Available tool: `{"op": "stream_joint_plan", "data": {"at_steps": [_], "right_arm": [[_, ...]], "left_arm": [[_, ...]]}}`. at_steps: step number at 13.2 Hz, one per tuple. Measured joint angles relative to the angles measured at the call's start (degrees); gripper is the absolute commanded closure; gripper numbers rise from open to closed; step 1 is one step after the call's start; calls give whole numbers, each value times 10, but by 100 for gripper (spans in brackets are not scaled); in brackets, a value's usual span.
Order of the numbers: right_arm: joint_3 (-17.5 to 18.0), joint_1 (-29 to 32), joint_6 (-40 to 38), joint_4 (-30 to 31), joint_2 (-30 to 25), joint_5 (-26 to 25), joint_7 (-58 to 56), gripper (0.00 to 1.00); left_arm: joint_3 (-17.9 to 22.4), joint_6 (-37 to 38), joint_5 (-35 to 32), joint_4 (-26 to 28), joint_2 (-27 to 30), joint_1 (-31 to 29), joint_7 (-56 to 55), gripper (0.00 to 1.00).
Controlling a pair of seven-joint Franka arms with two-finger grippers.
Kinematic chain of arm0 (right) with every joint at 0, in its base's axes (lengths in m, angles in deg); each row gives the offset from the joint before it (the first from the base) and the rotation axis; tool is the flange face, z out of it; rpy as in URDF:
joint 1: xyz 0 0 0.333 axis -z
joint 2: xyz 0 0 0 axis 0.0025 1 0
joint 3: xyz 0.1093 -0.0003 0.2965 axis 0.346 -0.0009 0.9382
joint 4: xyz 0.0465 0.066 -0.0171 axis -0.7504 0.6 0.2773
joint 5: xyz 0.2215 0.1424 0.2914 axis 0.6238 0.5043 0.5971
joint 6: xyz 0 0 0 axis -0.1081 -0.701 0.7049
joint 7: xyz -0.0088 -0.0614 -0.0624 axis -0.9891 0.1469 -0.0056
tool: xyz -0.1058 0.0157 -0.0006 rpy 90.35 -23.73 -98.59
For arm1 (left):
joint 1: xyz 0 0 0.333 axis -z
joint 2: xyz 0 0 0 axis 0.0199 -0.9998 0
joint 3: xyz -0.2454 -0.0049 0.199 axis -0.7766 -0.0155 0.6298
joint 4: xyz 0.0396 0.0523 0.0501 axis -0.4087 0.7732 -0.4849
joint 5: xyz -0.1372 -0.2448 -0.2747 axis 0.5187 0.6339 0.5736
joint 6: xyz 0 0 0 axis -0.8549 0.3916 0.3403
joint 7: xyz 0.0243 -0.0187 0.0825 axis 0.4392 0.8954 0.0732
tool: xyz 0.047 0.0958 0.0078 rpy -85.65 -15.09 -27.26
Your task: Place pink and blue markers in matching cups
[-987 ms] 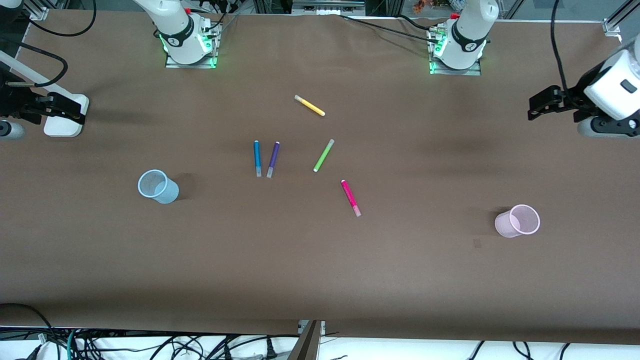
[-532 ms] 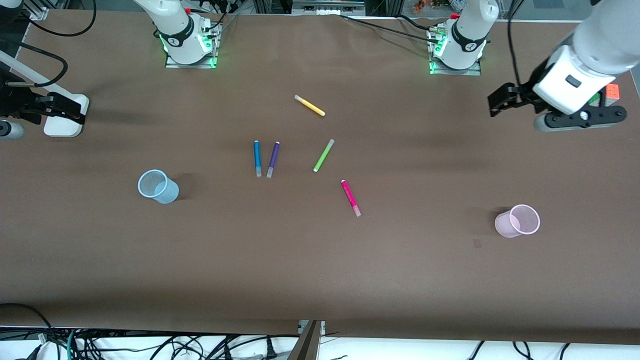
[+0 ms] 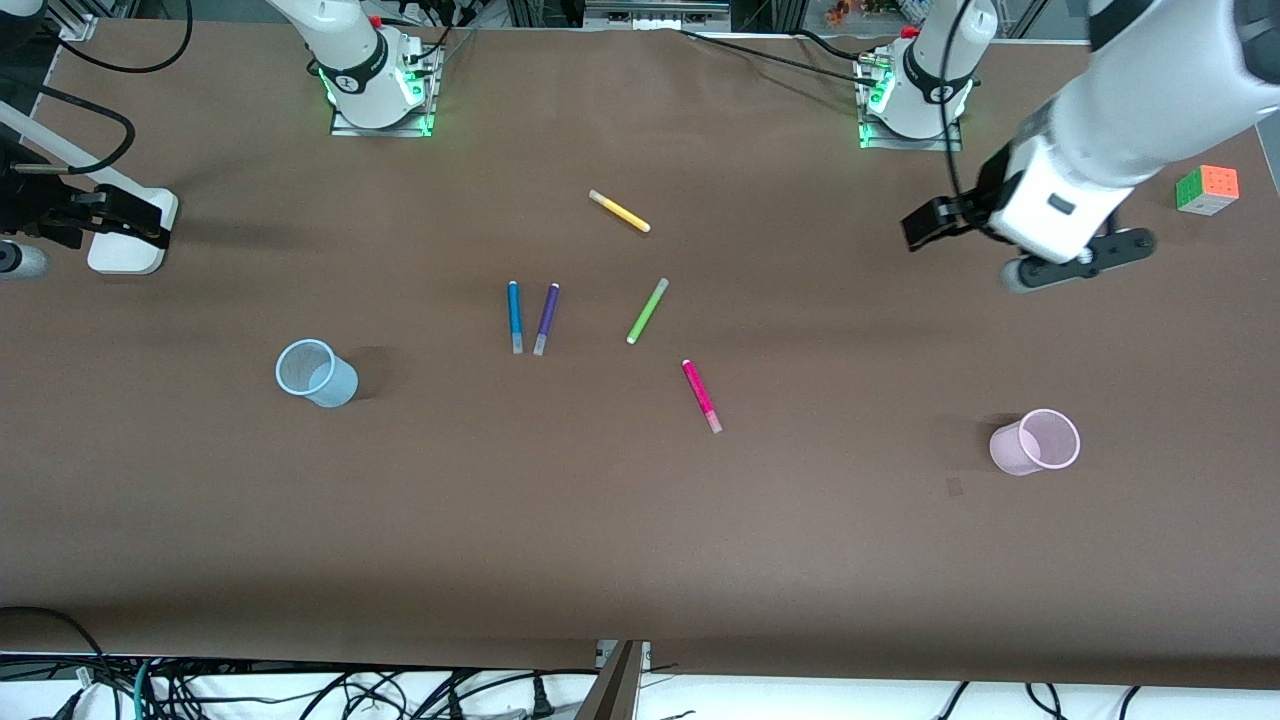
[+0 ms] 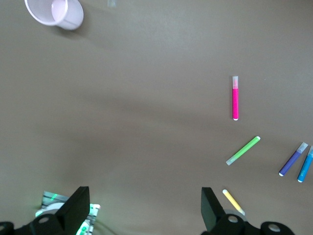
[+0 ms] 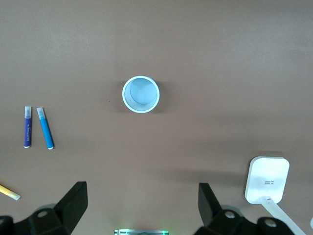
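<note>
The pink marker (image 3: 701, 396) lies mid-table, and shows in the left wrist view (image 4: 235, 98). The blue marker (image 3: 515, 316) lies beside a purple pen, toward the right arm's end; it shows in the right wrist view (image 5: 45, 128). The pale blue cup (image 3: 316, 373) (image 5: 141, 94) stands upright toward the right arm's end. The pale pink cup (image 3: 1036, 442) (image 4: 55, 12) stands toward the left arm's end. My left gripper (image 3: 925, 222) (image 4: 145, 210) is open and empty over bare table near its base. My right gripper (image 3: 140, 222) (image 5: 142, 205) is open and empty, waiting at its end of the table.
A purple pen (image 3: 546, 318), a green pen (image 3: 647, 311) and a yellow pen (image 3: 619, 211) lie among the markers. A colour cube (image 3: 1207, 189) sits at the left arm's end. A white box (image 3: 125, 245) lies under the right gripper.
My left arm has swung in from its end of the table toward the middle, uncovering the colour cube. The right arm and all pens and cups have not moved.
</note>
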Motion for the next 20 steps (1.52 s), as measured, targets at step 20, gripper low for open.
{"op": "stream_joint_plan", "data": {"at_steps": [20], "right_arm": [[7,-106,70,1,183,3,7,0]], "left_arm": [[-2,-308,-79,2,-288,177,-260,0]]}}
